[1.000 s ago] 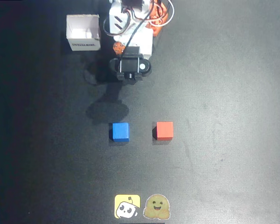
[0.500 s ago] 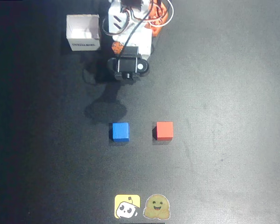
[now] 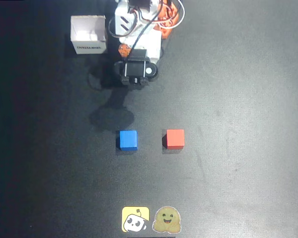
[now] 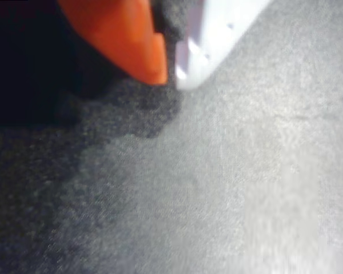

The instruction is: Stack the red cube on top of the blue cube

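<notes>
In the overhead view the blue cube [image 3: 128, 140] rests on the dark table, and the red cube [image 3: 175, 139] sits a short way to its right, the two apart. The arm's wrist with its black camera mount [image 3: 135, 73] hangs well above both cubes in the picture, near the arm's base, and covers the fingers. In the wrist view my gripper [image 4: 171, 77] appears at the top, its orange fingertip [image 4: 143, 51] and white fingertip [image 4: 208, 45] meeting with nothing between them, over bare table.
A white open-topped paper box [image 3: 88, 34] stands at the top left beside the arm's base [image 3: 139, 20]. Two stickers [image 3: 151, 219] lie at the table's bottom edge. The arm's shadow [image 3: 111, 116] falls just above the blue cube.
The wrist has drawn slightly up and left, toward the arm's base, and its shadow has shifted with it. Both cubes stay where they were.
</notes>
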